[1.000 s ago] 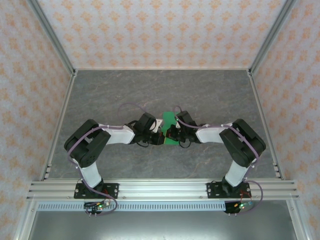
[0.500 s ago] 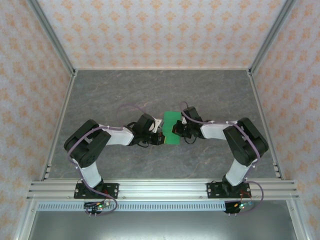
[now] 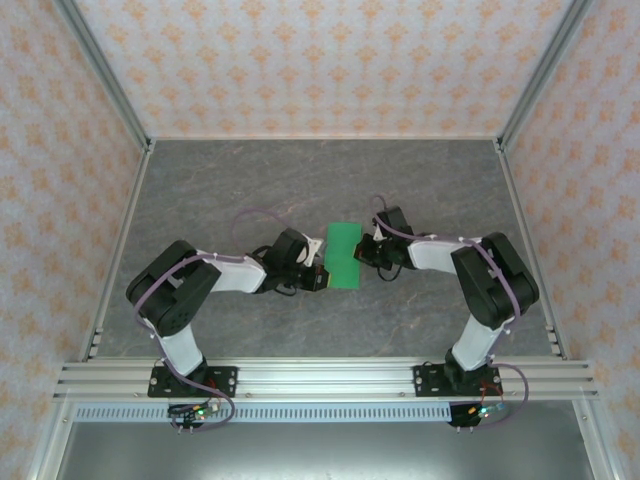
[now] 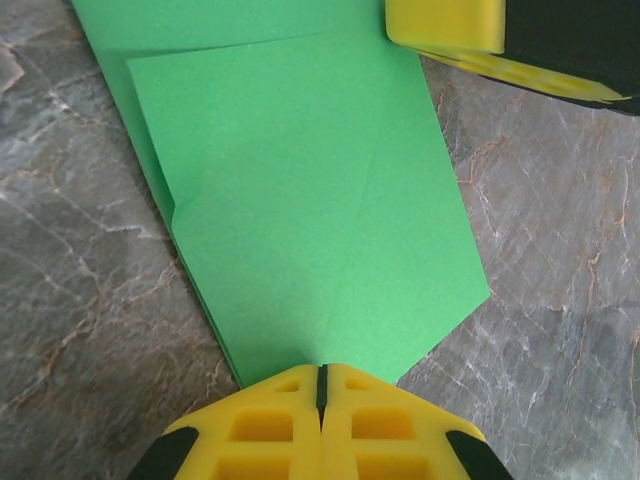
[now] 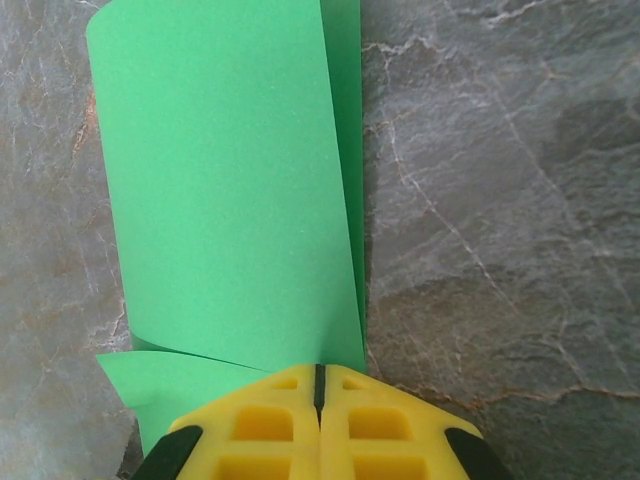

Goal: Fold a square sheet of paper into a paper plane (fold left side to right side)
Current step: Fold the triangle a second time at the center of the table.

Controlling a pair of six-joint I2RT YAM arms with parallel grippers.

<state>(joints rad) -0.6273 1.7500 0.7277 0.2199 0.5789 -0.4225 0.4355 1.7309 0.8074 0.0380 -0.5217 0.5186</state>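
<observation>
The square sheet of paper [image 3: 343, 255] lies mid-table as a bright green folded strip. In the left wrist view the paper [image 4: 300, 200] narrows to a point that runs under my left gripper [image 4: 322, 372], which is shut with its tips resting on that point. My left gripper [image 3: 322, 278] sits at the strip's near left side. My right gripper [image 3: 366, 250] is at the strip's right edge, shut. Seen from the right wrist, the tips of the right gripper [image 5: 320, 370] touch the folded edge of the paper [image 5: 220, 180], whose top flap curls up slightly. One of the right gripper's yellow fingers [image 4: 445, 25] is visible from the left wrist.
The grey marbled table [image 3: 300, 180] is enclosed by patterned walls on three sides. An aluminium rail [image 3: 320, 378] carrying both arm bases runs along the near edge. Open table surface lies behind and on both sides of the paper.
My right gripper has slid right and slightly away, from over the paper's middle to its right edge, uncovering more green. The left gripper has barely moved.
</observation>
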